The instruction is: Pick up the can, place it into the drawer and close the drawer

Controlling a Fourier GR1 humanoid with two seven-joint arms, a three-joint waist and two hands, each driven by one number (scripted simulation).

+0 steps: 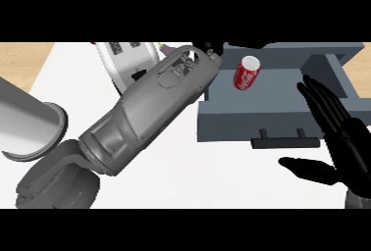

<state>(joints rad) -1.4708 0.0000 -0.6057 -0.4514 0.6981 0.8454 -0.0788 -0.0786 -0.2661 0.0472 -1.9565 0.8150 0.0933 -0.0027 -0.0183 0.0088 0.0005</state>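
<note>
Left forearm (138,122) runs diagonally from lower left toward upper centre, wrist ending at drawer's (239,117) upper-left corner. Left hand (211,47) mostly hidden behind wrist; only dark tip shows there, finger pose unclear. Right hand (340,142) stands at right of drawer, beside its handle end, palm facing left, fingers (319,95) straight and pointing up, thumb (308,166) spread toward lower left.

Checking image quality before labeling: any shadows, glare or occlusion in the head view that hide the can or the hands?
Head view: lighting flat, no glare; red can shows clearly in the open drawer. Left forearm fills the middle, hiding most of the left hand. Right hand open at right edge, dark, little detail.
</note>
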